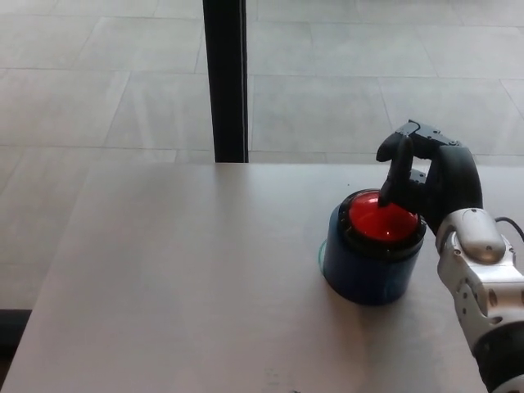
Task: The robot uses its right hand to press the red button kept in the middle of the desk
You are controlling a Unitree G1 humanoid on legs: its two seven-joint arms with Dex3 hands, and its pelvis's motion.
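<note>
Head view: the red button (pixel 381 218) sits in a blue cylindrical housing (pixel 366 270) on the desk (pixel 180 278), right of centre. The right hand (pixel 430 180) holds nothing; one finger (pixel 393 176) points down, its tip at the dome's far edge, directly above. Actual contact is hard to make out. The left hand is out of frame.

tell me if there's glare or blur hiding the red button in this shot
Head view: the round red button on its dark blue cylindrical base has only small highlights, washing out no surface detail, and stays readable. The black right hand is soft-edged, with a finger pointing down at the button's rim. The pale grey desk is evenly lit, with no harsh glare.
</note>
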